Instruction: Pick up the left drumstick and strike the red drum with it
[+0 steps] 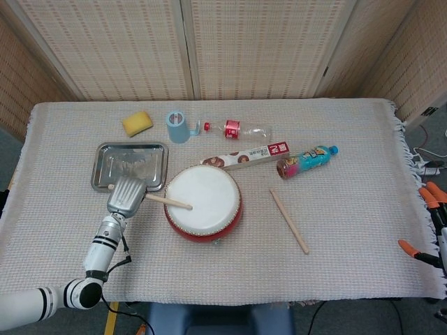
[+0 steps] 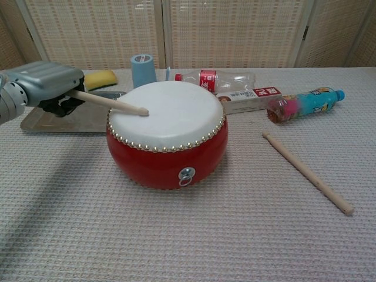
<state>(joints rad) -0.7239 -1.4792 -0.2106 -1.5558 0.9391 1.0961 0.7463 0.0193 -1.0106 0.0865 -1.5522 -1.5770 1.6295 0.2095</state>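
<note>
So the left hand (image 1: pixel 126 197) has its fingers wrapped around the left drumstick (image 2: pixel 111 103), and the stick's far tip is down on the white head of the red drum (image 2: pixel 167 135), on the side nearest the hand. The drum sits just beside the hand, toward the middle of the surface (image 1: pixel 349 258).

Right behind the hand there's a metal tray (image 1: pixel 130 166), its near rim practically under the hand in the head view. Further out past the tray: a yellow sponge (image 1: pixel 137 123) and a blue roll (image 1: pixel 177 126). Beyond the drum from the hand are a clear bottle (image 1: pixel 236 129) lying on its side, a long box (image 1: pixel 246 155) and a colourful bottle (image 1: pixel 306 160), all lying flat near the drum's far edge.

The other drumstick (image 1: pixel 289 220) lies on the far side of the drum, well apart from it. Lots of bare cloth on the hand's near side up to the front edge of the surface.

The right hand is open at the right edge of the head view.
</note>
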